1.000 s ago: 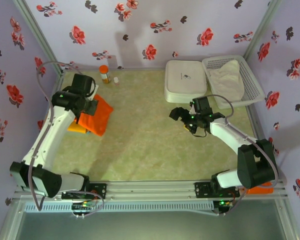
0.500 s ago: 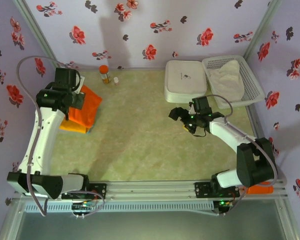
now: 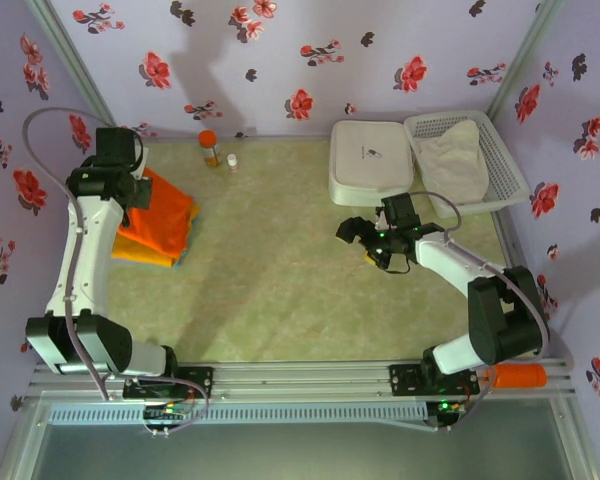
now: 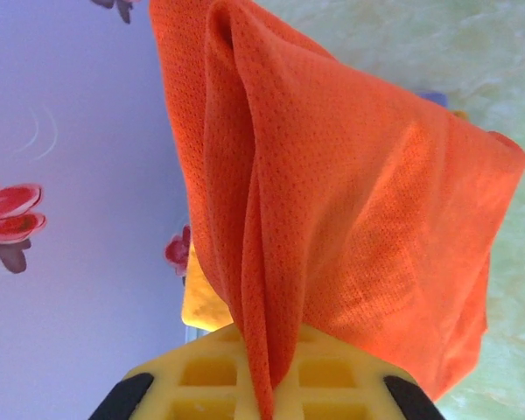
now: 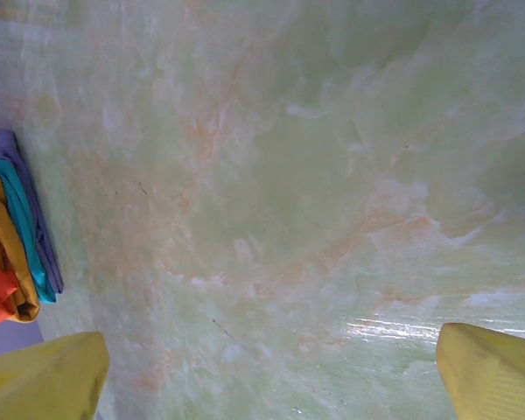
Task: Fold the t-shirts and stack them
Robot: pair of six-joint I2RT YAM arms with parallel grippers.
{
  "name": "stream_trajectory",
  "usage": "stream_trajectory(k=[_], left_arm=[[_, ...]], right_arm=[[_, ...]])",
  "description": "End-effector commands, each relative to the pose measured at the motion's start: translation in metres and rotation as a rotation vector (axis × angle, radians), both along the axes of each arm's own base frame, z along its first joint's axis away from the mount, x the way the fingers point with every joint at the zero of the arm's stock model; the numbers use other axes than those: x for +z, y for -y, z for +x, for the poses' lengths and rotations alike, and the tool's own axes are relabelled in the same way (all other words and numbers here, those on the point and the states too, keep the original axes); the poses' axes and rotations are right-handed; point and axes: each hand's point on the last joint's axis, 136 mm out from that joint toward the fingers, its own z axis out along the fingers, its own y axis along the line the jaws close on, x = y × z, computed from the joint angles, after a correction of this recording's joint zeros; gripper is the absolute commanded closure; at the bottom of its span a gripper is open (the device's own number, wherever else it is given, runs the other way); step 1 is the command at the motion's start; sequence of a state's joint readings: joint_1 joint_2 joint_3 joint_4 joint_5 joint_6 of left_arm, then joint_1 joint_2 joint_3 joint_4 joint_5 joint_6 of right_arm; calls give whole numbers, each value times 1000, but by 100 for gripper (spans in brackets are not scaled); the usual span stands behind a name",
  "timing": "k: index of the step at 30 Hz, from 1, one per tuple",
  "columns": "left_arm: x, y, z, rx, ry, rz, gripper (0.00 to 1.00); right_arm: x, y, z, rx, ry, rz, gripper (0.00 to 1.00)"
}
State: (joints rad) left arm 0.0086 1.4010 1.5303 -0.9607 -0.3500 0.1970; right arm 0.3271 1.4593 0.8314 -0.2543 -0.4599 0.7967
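In the left of the frame, the left gripper (image 3: 132, 188) is clamped tight on the bright orange-red cotton t-shirt (image 3: 165, 218), which lies over the folded mustard-yellow cotton t-shirt (image 3: 140, 255). Mid-frame, the right gripper (image 3: 360, 243) is spread wide and holds nothing.

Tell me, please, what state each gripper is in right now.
Left gripper: jaws shut on the orange-red t-shirt.
Right gripper: jaws open, holding nothing, over the table.

The marbled green table (image 3: 280, 262) bears folded t-shirts (image 3: 145, 250) at left — a bottle (image 3: 210, 148), white case (image 3: 370, 162) and basket (image 3: 503, 156) beyond.
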Motion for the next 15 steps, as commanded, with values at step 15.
stream_trajectory(k=[15], left_arm=[[-22,-21,32,69,61,39,100]], right_arm=[[3,-7,7,34,17,35,3]])
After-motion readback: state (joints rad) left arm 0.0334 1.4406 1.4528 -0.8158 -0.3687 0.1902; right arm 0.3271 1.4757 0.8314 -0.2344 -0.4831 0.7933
